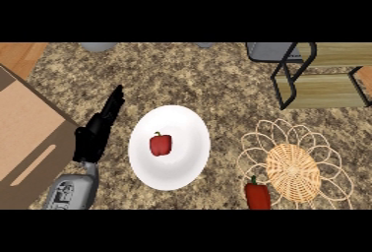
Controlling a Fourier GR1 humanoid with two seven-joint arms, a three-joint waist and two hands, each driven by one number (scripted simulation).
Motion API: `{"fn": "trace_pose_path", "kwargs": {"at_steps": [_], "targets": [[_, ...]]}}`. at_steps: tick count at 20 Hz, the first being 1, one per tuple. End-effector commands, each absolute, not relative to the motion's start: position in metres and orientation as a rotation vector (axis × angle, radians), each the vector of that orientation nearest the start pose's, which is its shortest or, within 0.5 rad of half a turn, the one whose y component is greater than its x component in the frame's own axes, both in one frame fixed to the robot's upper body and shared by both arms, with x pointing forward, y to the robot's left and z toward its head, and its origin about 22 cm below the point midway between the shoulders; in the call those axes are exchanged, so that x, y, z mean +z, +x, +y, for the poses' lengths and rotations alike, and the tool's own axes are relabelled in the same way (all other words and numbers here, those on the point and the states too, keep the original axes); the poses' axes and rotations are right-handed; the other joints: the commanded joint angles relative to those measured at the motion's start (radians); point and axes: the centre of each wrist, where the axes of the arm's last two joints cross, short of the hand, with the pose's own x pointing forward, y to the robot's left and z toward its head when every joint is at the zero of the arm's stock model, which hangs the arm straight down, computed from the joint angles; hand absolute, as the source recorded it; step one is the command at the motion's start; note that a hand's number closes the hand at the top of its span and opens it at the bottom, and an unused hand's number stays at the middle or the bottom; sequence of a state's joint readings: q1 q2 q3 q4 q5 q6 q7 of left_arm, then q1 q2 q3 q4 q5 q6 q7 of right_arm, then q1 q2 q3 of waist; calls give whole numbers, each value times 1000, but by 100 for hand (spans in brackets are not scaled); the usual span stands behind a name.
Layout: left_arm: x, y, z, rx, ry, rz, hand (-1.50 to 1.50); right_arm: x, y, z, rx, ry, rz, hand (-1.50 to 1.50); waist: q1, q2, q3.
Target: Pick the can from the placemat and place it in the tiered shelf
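Placemat (293, 172) lies flat (red pepper (258, 196) at its rim, stem pointing away); left robot hand (98, 130) outstretched.

My right hand shows nowhere. Of my left arm (73, 192), only the wrist end enters at the near edge. The tiered shelf (320, 74) at far right runs past the right edge. A red pepper (257, 195) by the wicker placemat (293, 170) is cut off at the near edge. Two grey things, one at far left (97, 46) and one further right (205, 45), are clipped at the far edge, too little showing to identify.
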State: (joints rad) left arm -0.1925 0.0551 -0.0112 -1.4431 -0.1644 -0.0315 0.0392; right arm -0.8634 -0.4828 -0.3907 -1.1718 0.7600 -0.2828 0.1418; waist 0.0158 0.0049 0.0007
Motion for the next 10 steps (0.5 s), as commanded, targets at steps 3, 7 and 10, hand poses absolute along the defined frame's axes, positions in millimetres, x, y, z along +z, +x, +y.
{"fn": "trace_pose_path", "kwargs": {"at_steps": [3, 7, 10], "targets": [[26, 282, 232, -269, 107, -1585, 0, 253, 398, -375, 13, -1258, -1855, 150, -2, -3, 0], [20, 288, 218, -279, 109, -1582, 0, 242, 411, -381, 25, -1247, -1853, 150, -2, -1, 0], [5, 286, 225, -268, 85, -1589, 0, 235, 417, -391, 15, -1231, -1848, 150, 2, 2, 0]]}}
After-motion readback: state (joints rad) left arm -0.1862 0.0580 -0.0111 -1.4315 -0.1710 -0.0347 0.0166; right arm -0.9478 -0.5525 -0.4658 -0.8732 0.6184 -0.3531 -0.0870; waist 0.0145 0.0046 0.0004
